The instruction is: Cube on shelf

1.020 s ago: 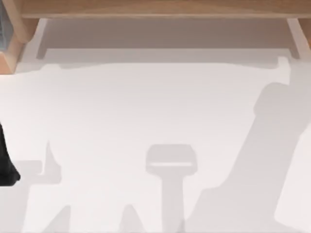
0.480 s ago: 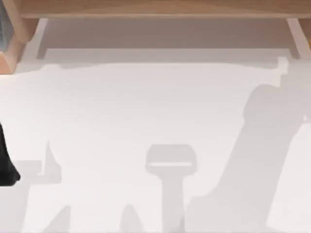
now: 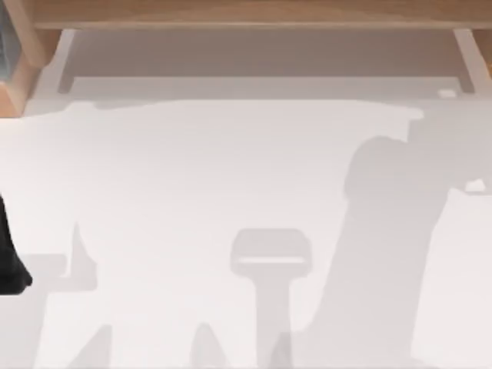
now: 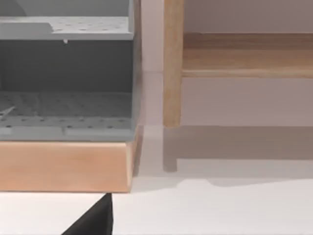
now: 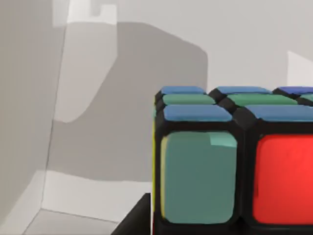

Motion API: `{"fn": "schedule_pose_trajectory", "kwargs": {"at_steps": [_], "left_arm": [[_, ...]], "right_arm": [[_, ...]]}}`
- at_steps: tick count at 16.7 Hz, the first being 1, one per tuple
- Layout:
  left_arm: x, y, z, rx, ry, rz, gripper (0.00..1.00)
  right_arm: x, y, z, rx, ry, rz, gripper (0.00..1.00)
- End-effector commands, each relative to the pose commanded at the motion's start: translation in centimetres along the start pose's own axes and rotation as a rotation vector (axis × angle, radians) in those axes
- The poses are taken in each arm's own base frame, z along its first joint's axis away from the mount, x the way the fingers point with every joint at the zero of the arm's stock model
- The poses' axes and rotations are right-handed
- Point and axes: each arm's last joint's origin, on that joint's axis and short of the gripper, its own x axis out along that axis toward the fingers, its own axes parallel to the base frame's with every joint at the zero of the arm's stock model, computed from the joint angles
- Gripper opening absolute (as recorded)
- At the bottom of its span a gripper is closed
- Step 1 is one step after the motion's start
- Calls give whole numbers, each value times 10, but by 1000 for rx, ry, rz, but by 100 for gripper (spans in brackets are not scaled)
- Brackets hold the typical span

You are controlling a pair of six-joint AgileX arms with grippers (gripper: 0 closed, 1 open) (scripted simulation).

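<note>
Filling the near part of the right wrist view, the cube (image 5: 234,161) sits close under the right arm, above the white worktop (image 3: 192,177); whether that hand grips it I cannot tell. Farther back, the shelf (image 3: 246,14) spans the worktop. A grey perforated rack (image 4: 66,73) on a wooden base stands beside its post.

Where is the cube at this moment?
The cube sits close up in the right wrist view, above the white table; it is not yet on the shelf.
</note>
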Motion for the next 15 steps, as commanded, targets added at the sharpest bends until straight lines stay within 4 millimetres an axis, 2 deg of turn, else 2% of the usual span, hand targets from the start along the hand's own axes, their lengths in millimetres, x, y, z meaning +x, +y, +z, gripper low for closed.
{"fn": "schedule_pose_trajectory", "kwargs": {"at_steps": [3, 5, 8, 13, 15], "left_arm": [[0, 0, 0, 0, 0, 0, 100], [0, 0, 0, 0, 0, 0, 100], [0, 0, 0, 0, 0, 0, 100], [0, 0, 0, 0, 0, 0, 100], [0, 0, 0, 0, 0, 0, 100]], "right_arm": [[29, 1, 8, -56, 29, 10, 0], [36, -2, 9, -70, 19, 11, 0], [33, -11, 6, -58, -7, 5, 0], [34, -10, 6, -57, -4, 7, 0], [24, -6, 7, -60, -10, -15, 0]]}}
